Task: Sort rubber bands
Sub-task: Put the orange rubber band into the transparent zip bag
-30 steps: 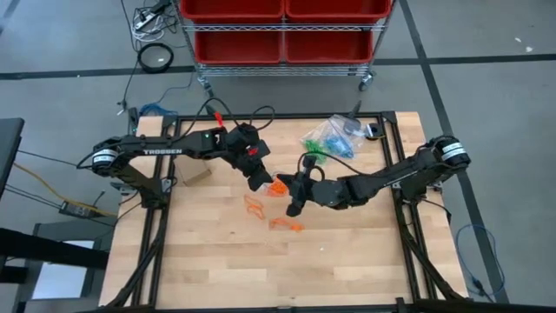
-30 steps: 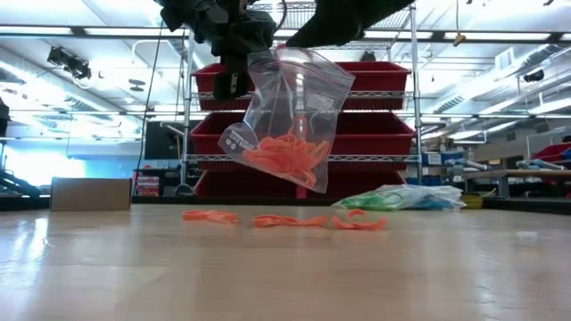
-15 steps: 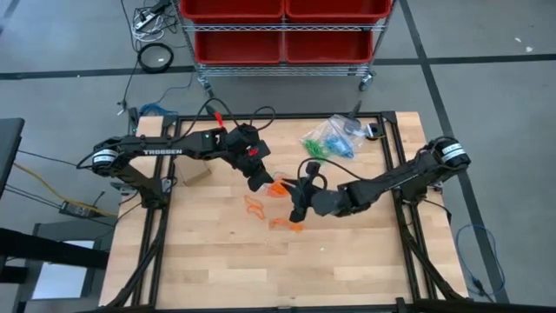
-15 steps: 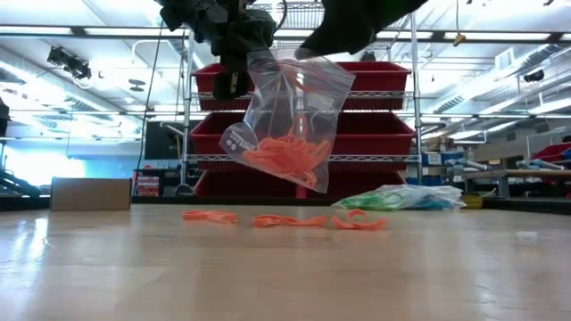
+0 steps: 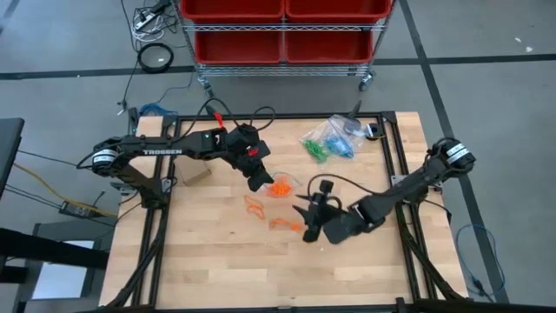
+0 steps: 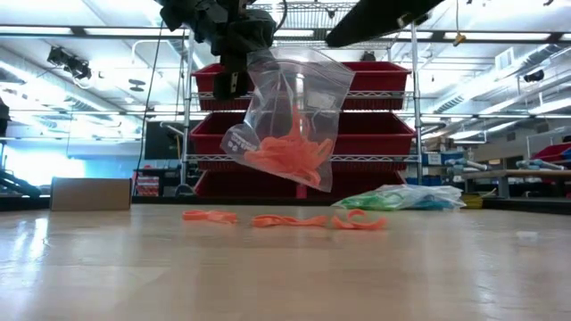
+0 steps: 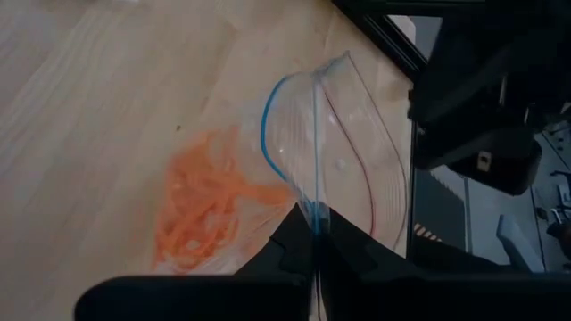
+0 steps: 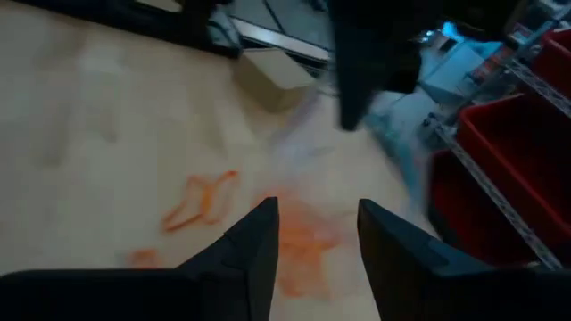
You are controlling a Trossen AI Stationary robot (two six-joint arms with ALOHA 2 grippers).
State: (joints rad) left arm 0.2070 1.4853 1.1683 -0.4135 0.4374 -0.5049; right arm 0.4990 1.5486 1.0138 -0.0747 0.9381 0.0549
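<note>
A clear zip bag (image 6: 285, 116) with orange rubber bands in its bottom hangs over the middle of the table. My left gripper (image 5: 258, 183) is shut on it. More orange rubber bands lie loose on the wood below (image 5: 254, 206) (image 5: 285, 224) (image 6: 290, 220). My right gripper (image 5: 307, 222) stands open in the air, nearer the table's front edge than the bag, just right of those loose bands. Its two fingers (image 8: 254, 241) are spread with nothing between them. My left gripper pinches the bag's zip rim (image 7: 314, 218) between its two fingers, at one upper corner (image 6: 252, 61). The fingers slant down from the table's left. The bag hangs tilted below them, mouth agape, clear of the table.
Clear bags with green and blue bands (image 5: 328, 142) (image 6: 401, 196) lie at the far right of the table. A small cardboard box (image 5: 195, 174) stands at the left. Red bins on a wire rack (image 5: 282, 26) stand beyond the far edge.
My right gripper has drawn away from the bag's mouth toward the table's near edge and a little to the right, sinking slightly, and has opened. The bag stays in my left gripper; its free side has swung and sagged a little.
</note>
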